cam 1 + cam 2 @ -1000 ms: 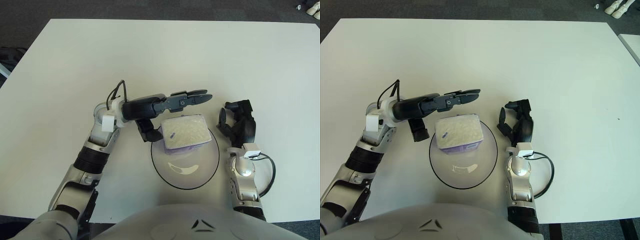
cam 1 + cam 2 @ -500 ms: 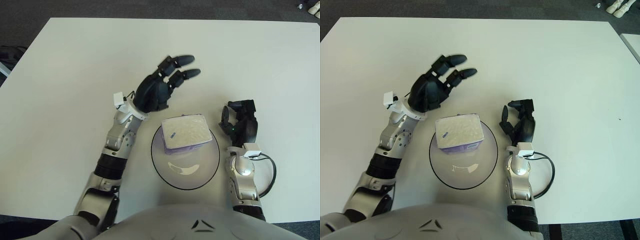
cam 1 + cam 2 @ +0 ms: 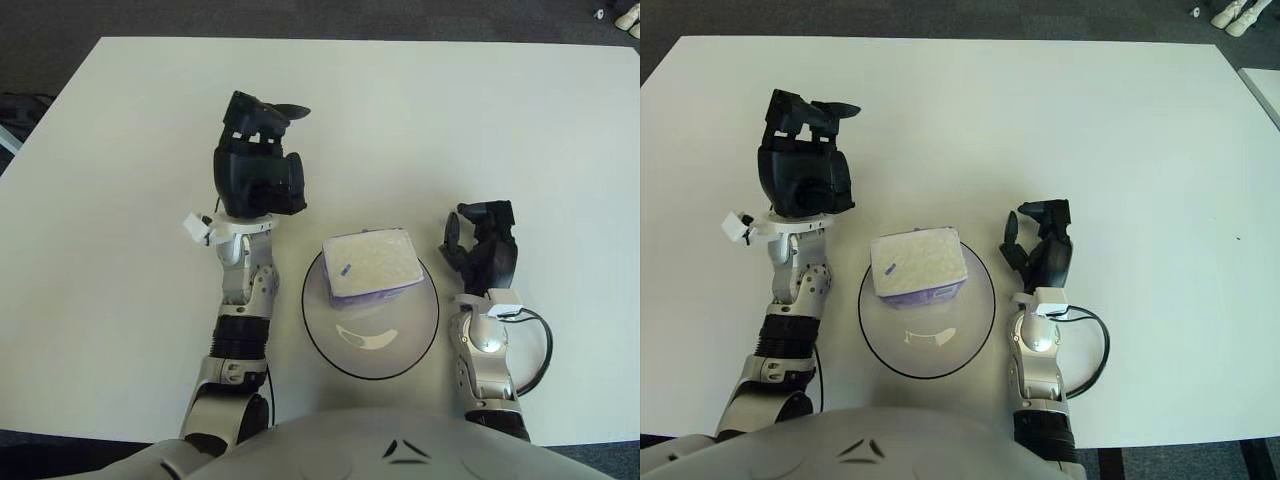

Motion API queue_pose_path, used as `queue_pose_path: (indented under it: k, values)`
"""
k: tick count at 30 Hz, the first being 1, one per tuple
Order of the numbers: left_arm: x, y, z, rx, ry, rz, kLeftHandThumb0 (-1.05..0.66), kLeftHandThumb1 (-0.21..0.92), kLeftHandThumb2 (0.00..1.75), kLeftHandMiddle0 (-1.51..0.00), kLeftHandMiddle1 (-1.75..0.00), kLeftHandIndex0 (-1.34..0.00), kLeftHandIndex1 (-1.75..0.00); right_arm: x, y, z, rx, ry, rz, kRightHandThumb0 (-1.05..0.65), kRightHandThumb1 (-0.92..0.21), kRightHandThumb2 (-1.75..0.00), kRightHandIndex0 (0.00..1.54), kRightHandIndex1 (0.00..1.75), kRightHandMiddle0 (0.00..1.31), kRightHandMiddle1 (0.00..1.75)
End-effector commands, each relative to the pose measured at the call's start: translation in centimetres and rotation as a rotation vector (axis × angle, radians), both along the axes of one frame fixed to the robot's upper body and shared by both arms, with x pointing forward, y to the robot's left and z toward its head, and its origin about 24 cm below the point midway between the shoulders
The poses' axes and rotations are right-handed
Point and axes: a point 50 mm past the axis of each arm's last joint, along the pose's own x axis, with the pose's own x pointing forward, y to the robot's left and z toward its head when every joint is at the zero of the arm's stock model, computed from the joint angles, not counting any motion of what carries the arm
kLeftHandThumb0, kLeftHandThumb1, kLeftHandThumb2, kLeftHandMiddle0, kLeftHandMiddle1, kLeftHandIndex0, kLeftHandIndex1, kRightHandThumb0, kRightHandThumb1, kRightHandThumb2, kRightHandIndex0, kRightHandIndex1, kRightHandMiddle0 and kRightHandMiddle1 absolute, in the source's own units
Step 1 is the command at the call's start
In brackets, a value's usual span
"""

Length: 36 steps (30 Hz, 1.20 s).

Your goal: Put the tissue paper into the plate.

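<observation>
Both hands are black with jointed black fingers [image 3: 283, 110]. The left hand [image 3: 258, 165] has a small white tag at its wrist. The right hand [image 3: 484, 250] sits on a silver forearm with a thin black cable. The forearms are silver-grey with black rings.

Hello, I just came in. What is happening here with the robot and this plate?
The tissue paper pack already lies in the plate on the white table. Neither hand holds anything. The left hand is raised to the left of the plate and touches nothing. The right hand shows just right of the plate.
</observation>
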Motion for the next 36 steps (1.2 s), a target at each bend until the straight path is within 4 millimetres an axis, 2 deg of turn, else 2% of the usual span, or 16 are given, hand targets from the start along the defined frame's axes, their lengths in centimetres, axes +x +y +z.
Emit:
queue_pose_path:
  k: [1, 6, 19, 28, 36]
  values:
    - [-1.1, -0.5, -2.8, -0.145, 0.088, 0.063, 0.00, -0.06, 1.74, -0.89, -1.75, -0.67, -1.75, -1.0, 0.1, -2.8, 0.033, 0.156, -0.021, -0.38, -0.71, -0.82, 0.57, 1.31, 0.32, 1.75]
    - [-0.8, -0.4, -2.8, -0.192, 0.089, 0.115, 0.00, -0.06, 1.75, -0.90, -1.73, -0.67, -1.75, -1.0, 0.1, -2.9, 0.035, 0.158, -0.023, -0.38, -0.70, -0.84, 0.57, 1.32, 0.32, 1.75]
    - [-0.4, -0.3, -4.7, -0.272, 0.187, 0.166, 0.00, -0.08, 1.75, -0.93, -1.69, -0.68, -1.75, -1.0, 0.1, -2.9, 0.042, 0.151, -0.020, -0.38, -0.70, -0.84, 0.57, 1.33, 0.33, 1.75]
    - [-0.8, 0.0, -7.0, -0.259, 0.284, 0.223, 0.00, -0.08, 1.75, -0.93, -1.68, -0.69, -1.75, -1.0, 0.2, -3.0, 0.031, 0.147, -0.025, -0.38, -0.70, -0.84, 0.58, 1.33, 0.32, 1.75]
    - [-1.4, 0.0, -9.2, -0.167, 0.435, 0.253, 0.00, -0.08, 1.75, -0.91, -1.70, -0.69, -1.75, -1.1, 0.2, -3.0, 0.038, 0.145, -0.022, -0.37, -0.76, -0.76, 0.56, 1.29, 0.29, 1.75]
